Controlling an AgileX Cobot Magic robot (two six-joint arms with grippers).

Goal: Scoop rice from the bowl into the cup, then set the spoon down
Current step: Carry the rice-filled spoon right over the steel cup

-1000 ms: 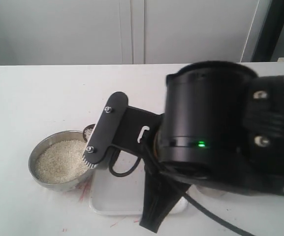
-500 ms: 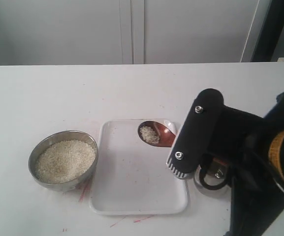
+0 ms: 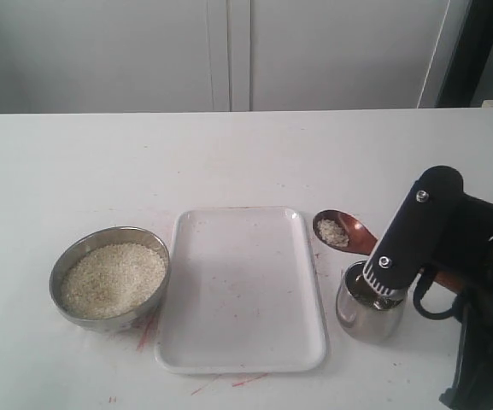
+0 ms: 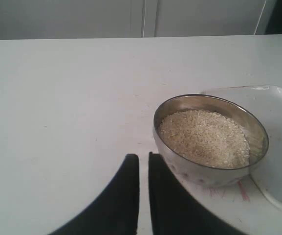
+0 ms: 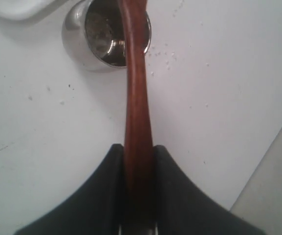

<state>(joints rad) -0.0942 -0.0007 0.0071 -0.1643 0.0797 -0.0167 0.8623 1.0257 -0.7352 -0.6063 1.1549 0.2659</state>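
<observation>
The wooden spoon (image 3: 342,231) carries a small heap of rice (image 3: 331,232) and hovers just behind the shiny steel cup (image 3: 367,314), right of the tray. My right gripper (image 3: 391,275) is shut on the spoon's handle (image 5: 136,98), which crosses above the cup's opening (image 5: 101,29); a few grains lie inside. The right gripper (image 5: 138,148) clamps the handle from both sides. The wide steel bowl (image 3: 68,260) of rice (image 3: 109,280) stands at the left. Beside that bowl (image 4: 156,125), my left gripper (image 4: 140,159) is shut and holds nothing.
A white rectangular tray (image 3: 242,290) lies between bowl and cup. Stray grains (image 5: 170,55) dot the table by the cup. The table's edge (image 5: 272,161) runs close to the right gripper. White cabinet doors stand behind the table.
My right arm has swung from the bowl, across the tray, to the cup on the right, carrying the spoon with rice. The left gripper and bowl have not moved.
</observation>
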